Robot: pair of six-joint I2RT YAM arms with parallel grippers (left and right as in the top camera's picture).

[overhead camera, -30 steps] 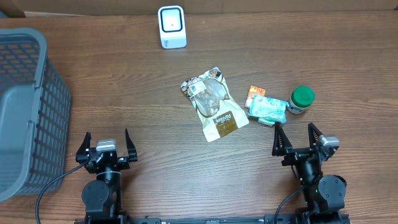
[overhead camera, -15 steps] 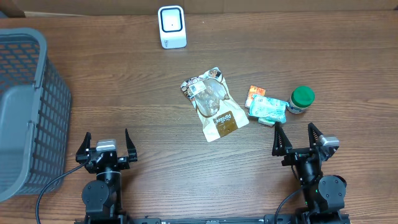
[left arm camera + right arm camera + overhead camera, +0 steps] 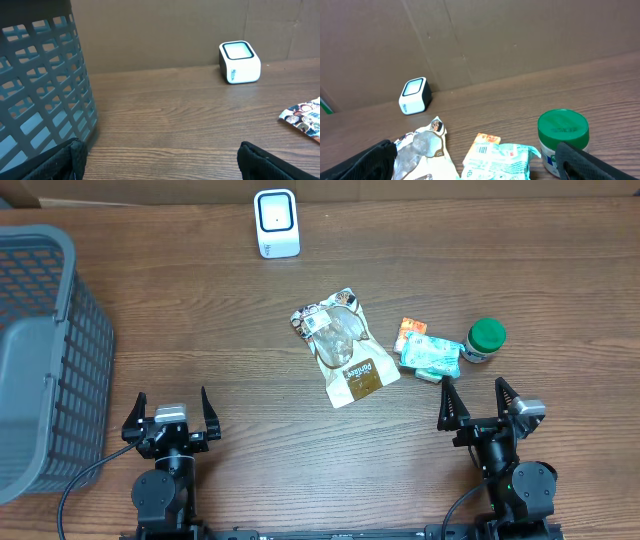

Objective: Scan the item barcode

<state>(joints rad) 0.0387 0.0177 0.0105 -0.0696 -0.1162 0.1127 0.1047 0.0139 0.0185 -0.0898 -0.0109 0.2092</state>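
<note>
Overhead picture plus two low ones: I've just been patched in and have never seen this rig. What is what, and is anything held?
The overhead picture looks straight down on a wooden table. At its bottom edge sit two robot arms. The left hand and the right hand are both open and hold nothing. The other two pictures come from a camera on each wrist, looking forward between that hand's dark fingers. On the table are a white scanner at the far side, a grey basket on the left, and towards the middle a snack pouch, a teal packet, a small orange box and a green-lidded jar.
</note>
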